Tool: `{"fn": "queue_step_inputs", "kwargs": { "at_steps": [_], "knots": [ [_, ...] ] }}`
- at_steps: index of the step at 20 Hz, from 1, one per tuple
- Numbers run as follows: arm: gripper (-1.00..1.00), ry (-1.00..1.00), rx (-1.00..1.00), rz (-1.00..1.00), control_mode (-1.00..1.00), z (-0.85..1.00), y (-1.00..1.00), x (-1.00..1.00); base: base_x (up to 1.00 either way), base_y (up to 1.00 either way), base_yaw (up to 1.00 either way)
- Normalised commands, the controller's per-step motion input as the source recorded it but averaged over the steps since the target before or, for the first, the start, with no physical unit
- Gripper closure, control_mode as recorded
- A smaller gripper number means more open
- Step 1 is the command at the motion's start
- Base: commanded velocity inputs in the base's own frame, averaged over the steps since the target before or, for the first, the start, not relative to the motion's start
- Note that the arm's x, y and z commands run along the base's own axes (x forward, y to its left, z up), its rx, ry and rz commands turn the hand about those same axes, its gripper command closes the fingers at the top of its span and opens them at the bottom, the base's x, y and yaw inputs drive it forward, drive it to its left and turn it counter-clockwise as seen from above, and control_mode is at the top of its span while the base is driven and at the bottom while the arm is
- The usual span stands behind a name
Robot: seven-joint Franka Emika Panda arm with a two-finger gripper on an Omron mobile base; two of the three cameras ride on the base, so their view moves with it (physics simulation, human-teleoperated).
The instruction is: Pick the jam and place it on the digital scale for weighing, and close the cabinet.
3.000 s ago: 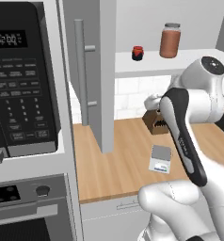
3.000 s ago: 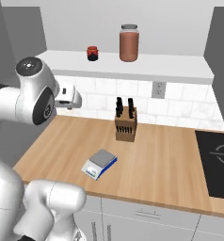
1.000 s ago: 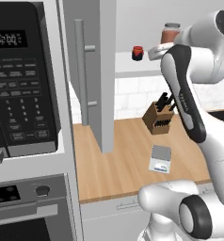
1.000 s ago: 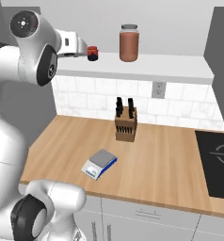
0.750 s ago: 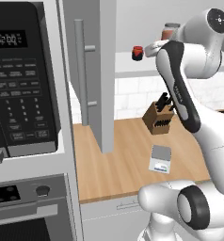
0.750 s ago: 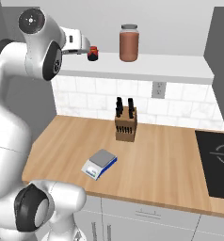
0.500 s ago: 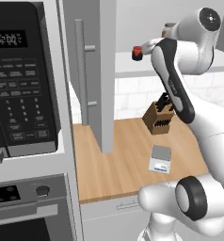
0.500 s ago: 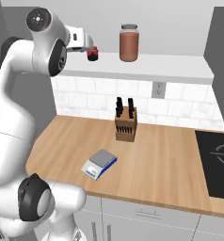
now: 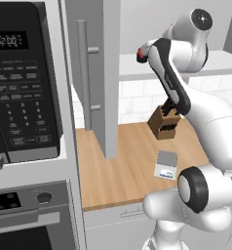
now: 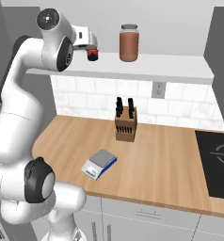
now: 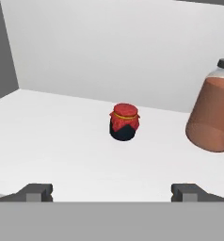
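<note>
From the left base view you see the cabinet (image 9: 96,73) door swung open, its bar handle facing you. The arm reaches up to the shelf (image 9: 137,71) inside, and a bit of the red jam (image 9: 141,52) peeks out beside the arm's end. Below the shelf, the scale (image 9: 166,164) lies on the counter (image 9: 123,171), just in front of the knife block (image 9: 164,124).

In the right base view, the gripper (image 10: 91,46) is at shelf height, right at the jam (image 10: 92,55); the tall jar (image 10: 129,43) stands on the shelf further right. The scale (image 10: 100,164) sits well below.

In the hand view your fingers (image 11: 36,192) stand wide apart, released, holding nothing. The jam (image 11: 124,122) stands upright on the shelf ahead, centred between them, not touched. The tall jar (image 11: 213,110) is to the jam's right.
</note>
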Motion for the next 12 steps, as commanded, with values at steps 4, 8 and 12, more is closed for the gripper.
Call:
{"fn": "queue_step_inputs", "kwargs": {
  "at_steps": [4,8,12],
  "knots": [
    [-1.00,0.00,-0.01,0.00,-1.00,-0.12,0.00,0.40,0.00,0.00,0.00],
    [-1.00,0.00,0.00,0.00,-1.00,-0.14,0.00,0.27,0.00,0.00,0.00],
    [-1.00,0.00,0.00,0.00,-1.00,-0.13,0.00,0.31,0.00,0.00,0.00]
  ]
}}
